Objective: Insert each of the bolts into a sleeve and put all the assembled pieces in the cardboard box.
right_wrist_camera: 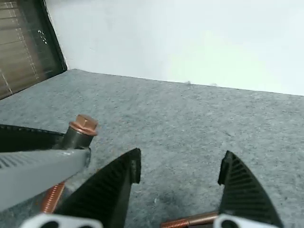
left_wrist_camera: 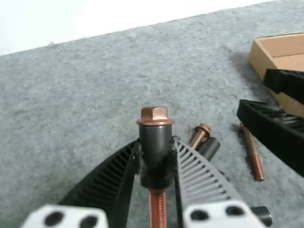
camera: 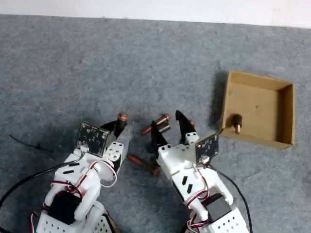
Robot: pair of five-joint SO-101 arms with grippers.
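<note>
My left gripper [left_wrist_camera: 156, 145] is shut on a black sleeve [left_wrist_camera: 155, 152] with a copper bolt [left_wrist_camera: 154, 115] pushed through it, held upright; in the high view this assembled piece [camera: 122, 118] is left of centre. My right gripper [camera: 166, 121] stands open just to its right, over a loose bolt [camera: 154, 124] and a black sleeve [camera: 164, 128]. From the right wrist view, the right gripper [right_wrist_camera: 178, 183] has carpet and a copper bolt between its fingers. Another bolt [camera: 144, 164] lies between the arms. The cardboard box [camera: 284, 114] at the right holds one assembled piece [camera: 237, 123].
Everything lies on grey carpet [camera: 97, 63], with a white wall at the far edge. A thin black wire [camera: 26, 144] trails at the left. The box's near wall [camera: 224, 104] stands close to the right gripper.
</note>
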